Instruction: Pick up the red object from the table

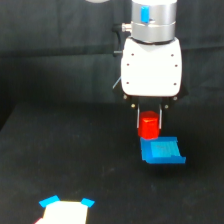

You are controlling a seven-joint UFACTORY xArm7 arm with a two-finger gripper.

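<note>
The red object (148, 126) is a small bright red-orange stubby block. It sits between the two thin fingers of my gripper (149, 125), which hangs from the white gripper body (151, 66) at the upper right. The fingers look closed against its sides. The block's lower end is just above or touching the back edge of a flat blue square piece (161, 150) on the black table (75, 150); I cannot tell whether it is lifted clear.
A white shape with blue corners (65, 210) lies at the bottom left of the table. A dark cloth backdrop (55, 30) hangs behind the table.
</note>
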